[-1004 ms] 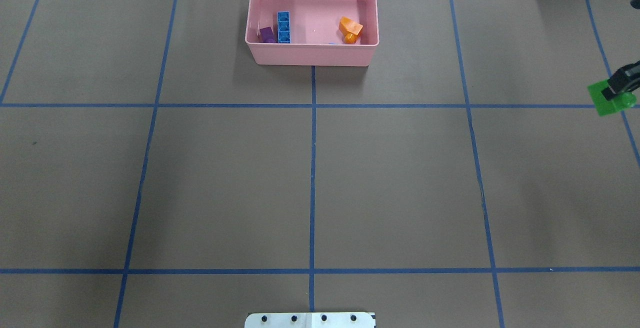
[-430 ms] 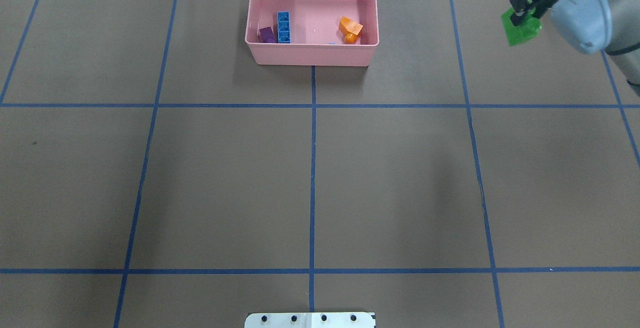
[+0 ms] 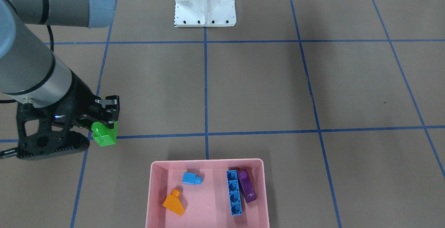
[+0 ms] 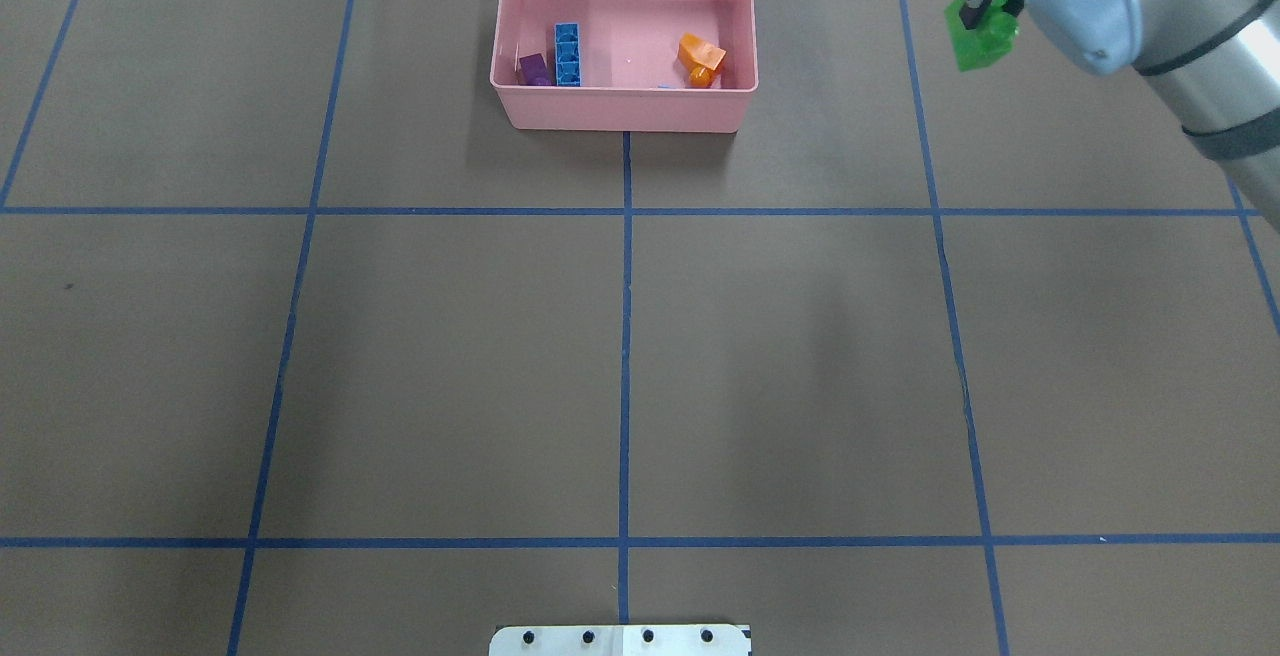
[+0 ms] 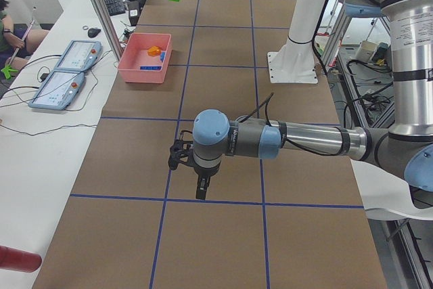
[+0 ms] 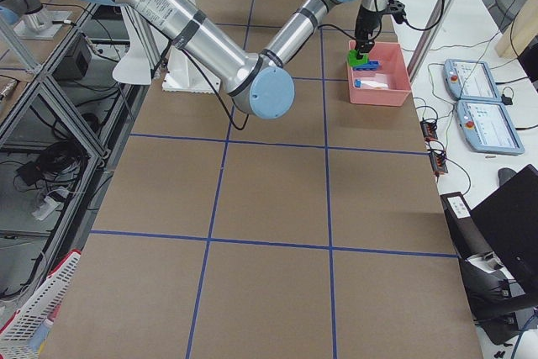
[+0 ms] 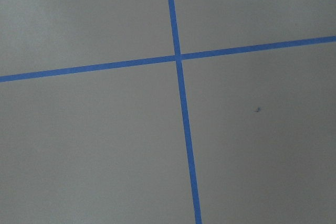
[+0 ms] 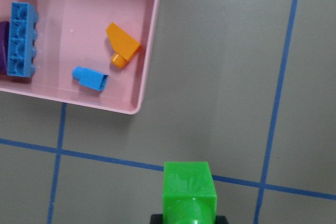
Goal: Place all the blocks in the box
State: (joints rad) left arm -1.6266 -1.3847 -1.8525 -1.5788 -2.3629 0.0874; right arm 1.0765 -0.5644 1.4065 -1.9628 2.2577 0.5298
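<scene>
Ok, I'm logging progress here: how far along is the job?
Done: orange block, purple block, small blue block and long blue block lie in the pink box. In hand: the right end effector holds the green block beside the box. Left: release it inside.

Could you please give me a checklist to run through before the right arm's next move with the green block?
1. Right tool shut on green block: ok.
2. Green block over the box: not ok, it hangs beside it.
3. Orange block, blue cube, long blue block, purple block in box: ok.
4. Bare floor in box for a drop: ok.
5. Left tool far from box: ok; open or shut: cannot tell.
</scene>
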